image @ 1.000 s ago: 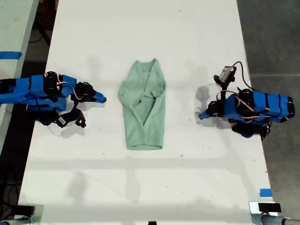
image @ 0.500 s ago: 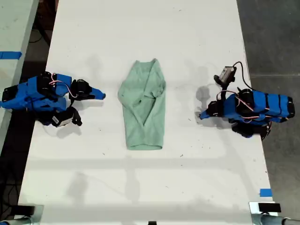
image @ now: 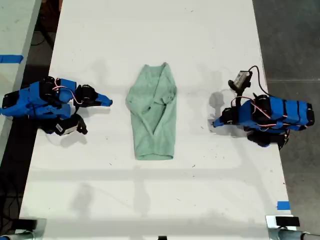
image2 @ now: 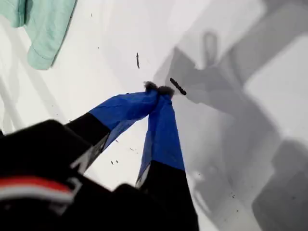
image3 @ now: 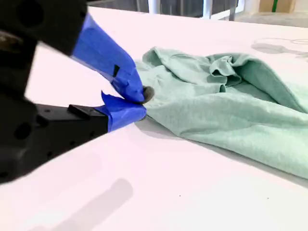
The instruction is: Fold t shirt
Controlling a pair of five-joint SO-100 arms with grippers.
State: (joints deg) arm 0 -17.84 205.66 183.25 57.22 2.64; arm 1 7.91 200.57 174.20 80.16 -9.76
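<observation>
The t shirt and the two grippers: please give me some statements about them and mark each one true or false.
1. The t shirt lies on the white table between the two arms. True.
2. My first gripper holds the shirt. False: its tips are closed on nothing, above bare table.
3. The shirt is spread flat with both sleeves out. False: it is folded into a narrow, wrinkled strip.
4. My second gripper is shut, beside the shirt's edge. True.
</observation>
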